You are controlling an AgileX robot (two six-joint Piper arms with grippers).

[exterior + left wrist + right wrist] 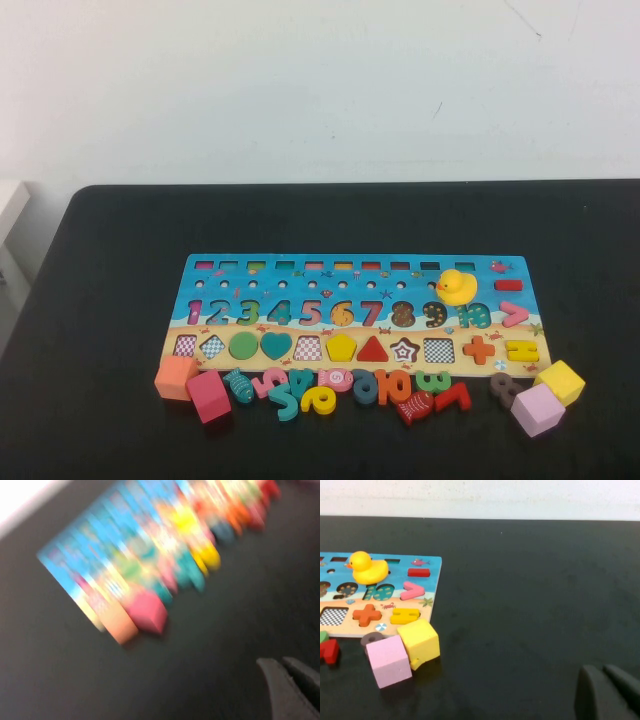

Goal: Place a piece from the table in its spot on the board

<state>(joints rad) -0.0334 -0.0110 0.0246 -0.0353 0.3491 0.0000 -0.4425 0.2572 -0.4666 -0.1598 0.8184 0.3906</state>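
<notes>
Black table (100,300), puzzle board (200,280), loose blocks (208,395), seemingly number pieces (318,398).

Beyond my work I saw a yellow rubber duck (456,287), an orange cube (176,377) touching a pink block (209,396), a lilac cube (538,409) against a yellow cube (561,381), and a red fish (414,406) among loose number pieces (330,391).

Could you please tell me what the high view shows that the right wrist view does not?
Only the high view shows the yellow pentagon piece seated in the board's shape row, and the orange cube. Only the right wrist view shows the right gripper, shut above bare table. Both show the board, rubber duck and yellow cube. The left gripper, shut, appears in neither.
</notes>
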